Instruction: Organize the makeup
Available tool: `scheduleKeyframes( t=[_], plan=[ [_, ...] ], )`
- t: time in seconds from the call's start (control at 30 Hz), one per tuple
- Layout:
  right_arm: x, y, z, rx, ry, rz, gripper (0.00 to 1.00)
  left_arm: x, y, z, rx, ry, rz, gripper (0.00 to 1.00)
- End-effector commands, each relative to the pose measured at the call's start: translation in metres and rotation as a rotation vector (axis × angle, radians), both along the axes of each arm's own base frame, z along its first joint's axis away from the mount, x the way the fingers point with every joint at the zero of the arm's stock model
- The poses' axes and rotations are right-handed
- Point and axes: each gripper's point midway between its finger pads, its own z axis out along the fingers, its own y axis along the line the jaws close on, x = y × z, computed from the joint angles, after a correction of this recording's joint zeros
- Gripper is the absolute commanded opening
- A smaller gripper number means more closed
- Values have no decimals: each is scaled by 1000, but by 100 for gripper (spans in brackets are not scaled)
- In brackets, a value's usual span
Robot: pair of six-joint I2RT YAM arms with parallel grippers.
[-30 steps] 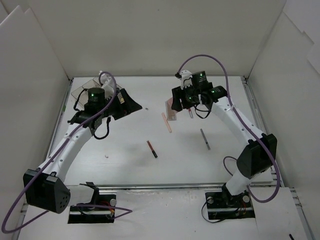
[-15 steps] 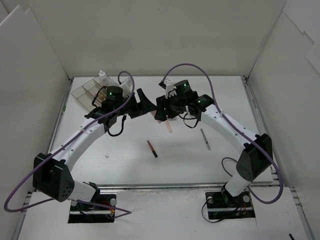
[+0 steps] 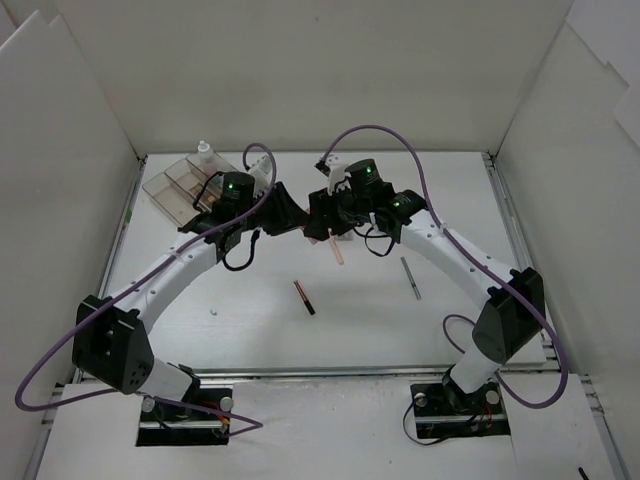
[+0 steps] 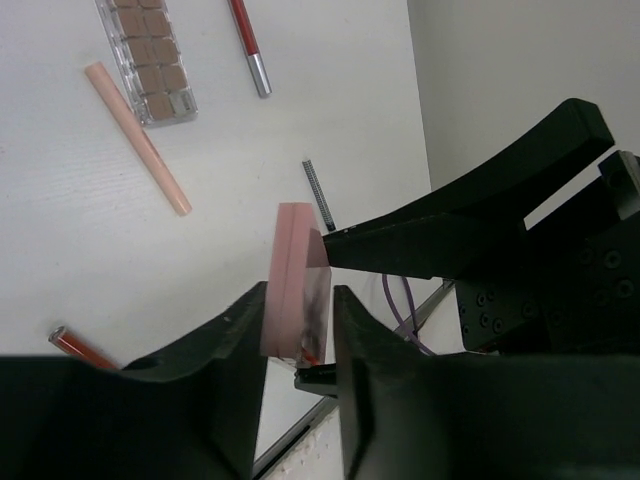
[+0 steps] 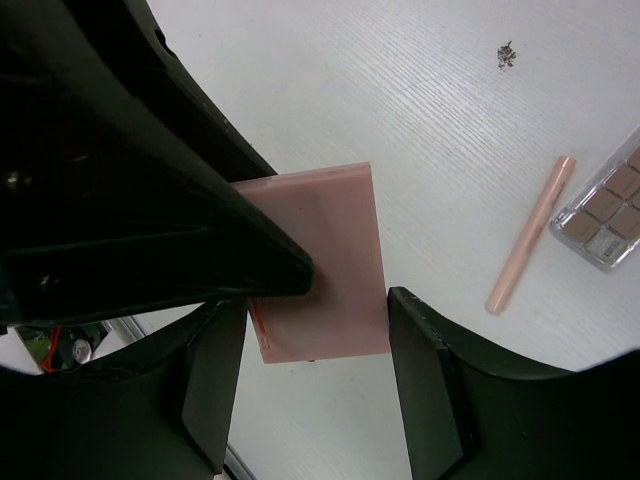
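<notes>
Two grippers meet above the table (image 3: 370, 310): the right gripper (image 5: 318, 300) clamps the pink pad (image 5: 325, 240) across its width, the left gripper (image 4: 300, 315) apparently pinches its flat faces, pad standing edge-on between the left fingers (image 4: 225, 345), long axis projecting beyond their tips.

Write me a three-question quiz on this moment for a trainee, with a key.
1. True or false: the pink pad lies flat on the table.
2. Which lies right beside the eyeshadow palette? A) the pale pink pencil B) a hairbrush C) a mirror
3. Fill in: in the top view, the clear compartment box sits near the table's far ___ corner.

Key: 1 false: it is held off the table, on edge, with the left gripper and the right gripper both closed on it. 2 A. 3 left.
</notes>
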Motion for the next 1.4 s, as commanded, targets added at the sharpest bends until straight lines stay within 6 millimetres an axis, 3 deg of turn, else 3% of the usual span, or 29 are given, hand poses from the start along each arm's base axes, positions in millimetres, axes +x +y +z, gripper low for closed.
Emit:
scheduleKeyframes(
  t=[0.0, 0.1, 0.13, 0.23, 0.27, 0.3, 0.43, 0.5, 0.57, 0.6, 0.73, 0.77, 0.8, 0.87, 0.9, 0.93, 0.97, 1.13, 1.2, 1.23, 1.27, 1.37],
  plan=[
    [1, 11, 47, 110, -103, 19, 14, 5, -12, 44, -82, -106, -32, 23],
    [2, 13, 47, 111, -105, 23, 21, 5, -12, 44, -81, -110, -30, 5],
    [2, 13, 46, 107, -108, 17, 35, 5, -11, 44, -81, -109, -28, 0],
    [7, 10, 46, 97, -115, -7, 65, 8, -9, 44, -84, -111, -23, 0],
    [10, 7, 46, 94, -116, -19, 93, 12, -5, 43, -81, -109, -11, 0],
    [12, 5, 45, 92, -115, -30, 98, 15, 0, 43, -75, -111, -3, 0],
    [19, -14, 45, 84, -119, -91, 98, 35, 37, 35, -45, -97, 68, 0],
    [23, -33, 43, 62, -136, -143, 98, 56, 71, 38, -17, -107, 141, 0],
    [26, -50, 46, 27, -183, -189, 98, 73, 108, 26, 52, -84, 201, 0],
    [24, -58, 40, 7, -181, -205, 98, 82, 120, 35, 73, -104, 227, 0],
    [22, -87, 30, -70, -211, -270, 98, 111, 176, 24, 153, -80, 323, 0],
    [20, -93, 30, -78, -216, -281, 98, 121, 187, 13, 175, -64, 331, 0],
    [17, -98, 21, -99, -204, -287, 98, 131, 203, 22, 179, -88, 349, 0],
    [16, -108, 18, -124, -205, -305, 98, 143, 218, -2, 221, -27, 345, 0],
    [14, -112, 11, -141, -194, -311, 98, 152, 224, 9, 225, -56, 340, 0],
    [14, -116, 9, -154, -197, -322, 98, 160, 235, -9, 236, -11, 349, 0],
    [12, -119, 6, -166, -189, -322, 98, 168, 241, -4, 248, -35, 343, 0],
    [11, -130, -1, -202, -181, -349, 98, 194, 275, -36, 257, 28, 374, 0],
    [10, -134, -3, -215, -181, -359, 98, 202, 283, -35, 252, 25, 391, 0],
    [10, -137, -4, -220, -180, -366, 98, 206, 284, -47, 250, 51, 391, 0],
    [9, -137, -5, -227, -178, -365, 98, 211, 292, -42, 251, 39, 408, 0],
    [9, -142, -6, -241, -179, -373, 98, 221, 302, -52, 266, 59, 428, 6]
  ],
)
